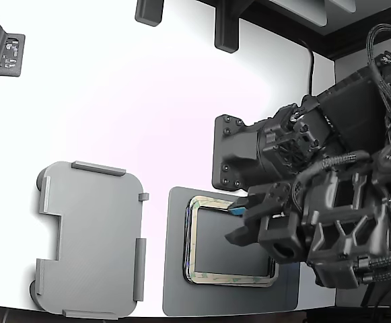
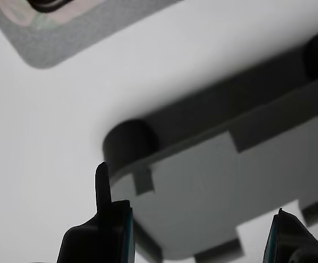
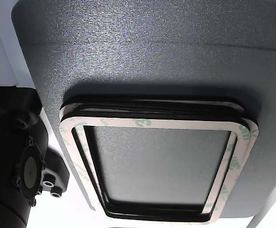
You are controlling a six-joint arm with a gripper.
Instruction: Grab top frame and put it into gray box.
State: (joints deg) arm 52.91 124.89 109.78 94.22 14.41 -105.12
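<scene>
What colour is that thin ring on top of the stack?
Pale beige with faint green patches: the top frame, clearest in the other view.

The exterior view looks straight down from high up. The wrist view peers low past its fingertips (image 2: 103, 181) at the gray box (image 2: 213, 197). The other view sits close above the top frame (image 3: 152, 122). All 3 share the mat (image 1: 175, 269).

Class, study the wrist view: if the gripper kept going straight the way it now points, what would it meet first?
Probably the light gray shallow plastic tray, which fills the space ahead between the open gripper's fingers; nothing lies between, though depth is unclear.
</scene>
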